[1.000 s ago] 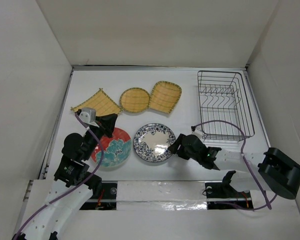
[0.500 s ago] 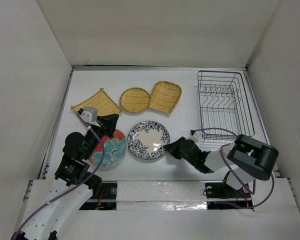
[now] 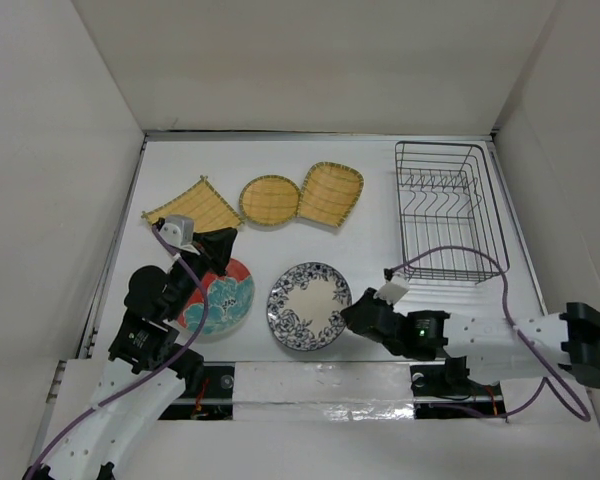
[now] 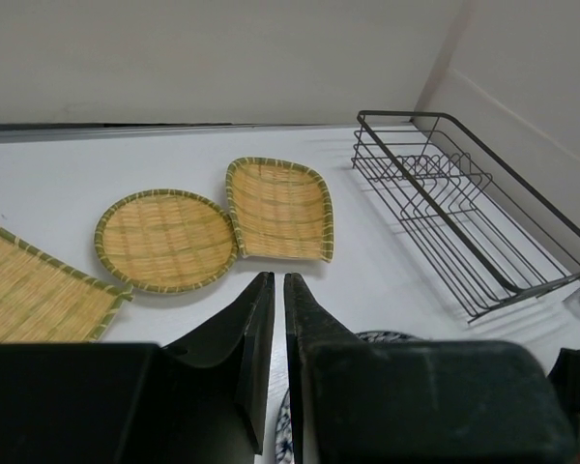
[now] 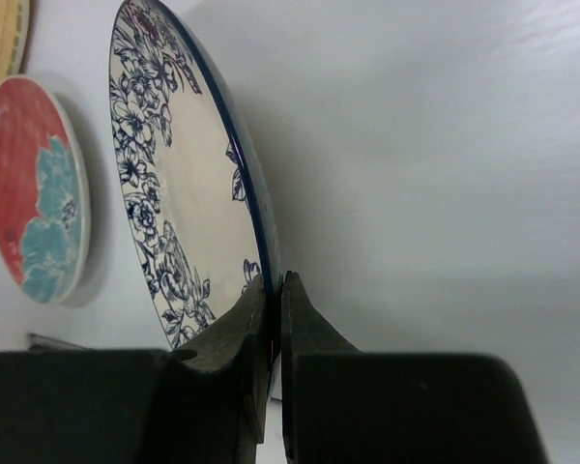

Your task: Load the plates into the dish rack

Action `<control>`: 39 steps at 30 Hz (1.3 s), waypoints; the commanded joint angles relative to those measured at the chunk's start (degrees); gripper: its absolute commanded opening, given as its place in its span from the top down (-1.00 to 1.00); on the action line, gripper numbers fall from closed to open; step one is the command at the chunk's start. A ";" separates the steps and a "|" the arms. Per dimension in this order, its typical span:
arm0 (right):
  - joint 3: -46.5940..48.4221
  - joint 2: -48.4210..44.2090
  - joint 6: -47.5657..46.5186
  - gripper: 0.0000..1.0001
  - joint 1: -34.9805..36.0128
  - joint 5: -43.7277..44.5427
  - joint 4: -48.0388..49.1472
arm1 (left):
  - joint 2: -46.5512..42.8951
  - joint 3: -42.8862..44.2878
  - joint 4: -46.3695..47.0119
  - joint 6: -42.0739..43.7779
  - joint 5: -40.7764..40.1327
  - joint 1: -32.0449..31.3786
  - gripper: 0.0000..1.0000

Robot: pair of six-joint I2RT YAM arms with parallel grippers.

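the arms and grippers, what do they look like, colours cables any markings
Both arms are built alike: the left arm and right arm have white textured link covers with black joints and bases. A purple cable runs along each. The left gripper and right gripper are black, each with two flat tapered fingers. A small green light glows on the right arm. No readable markings.

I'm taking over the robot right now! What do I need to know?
Right gripper: jaws shut on the rim of the blue-and-white plate.
Left gripper: jaws shut, nothing between them, over the red-and-teal plate.
At the back of the table: square bamboo plate, round bamboo plate, rounded-square bamboo plate.
Dish rack: back right, no plates in it.
Done: nothing loaded.
Left: all five plates.
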 commanded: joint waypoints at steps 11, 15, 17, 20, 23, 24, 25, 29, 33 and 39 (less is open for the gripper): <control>24.36 -22.58 -50.18 1.00 -15.50 22.28 -2.68 | -3.16 1.21 2.03 0.74 0.21 -0.28 0.84; 32.44 -19.25 -61.83 1.00 -30.26 13.34 -1.50 | -4.30 1.12 1.85 0.65 0.12 -0.28 0.83; 37.36 -15.57 -66.40 1.00 -40.33 9.54 -0.45 | -5.18 1.21 1.77 0.65 0.38 -0.28 0.83; 42.88 -9.34 -74.57 1.00 -51.26 4.35 0.00 | -6.58 1.12 1.50 0.65 0.30 -0.28 0.82; 46.06 -5.71 -76.00 1.00 -64.02 -1.63 2.09 | -7.55 1.12 1.06 0.65 -0.14 -0.28 0.81; 46.77 -3.70 -76.78 1.00 -67.26 -1.64 2.97 | -7.73 1.12 0.89 0.82 -0.40 -0.28 0.81; 47.48 -2.55 -77.49 1.00 -68.42 -1.12 4.02 | -7.73 1.12 0.63 0.74 -0.67 -0.28 0.81; 50.73 4.22 -80.83 1.00 -74.40 -5.23 10.42 | -7.55 1.39 0.27 1.44 -2.34 -3.00 0.80; 50.91 7.30 -87.67 1.00 -78.97 -11.10 15.27 | -8.78 1.48 0.01 1.62 -3.22 -3.00 0.79; 50.47 12.66 -95.67 1.00 -80.04 -11.66 17.66 | -10.45 1.39 0.01 1.79 -3.40 -4.15 0.77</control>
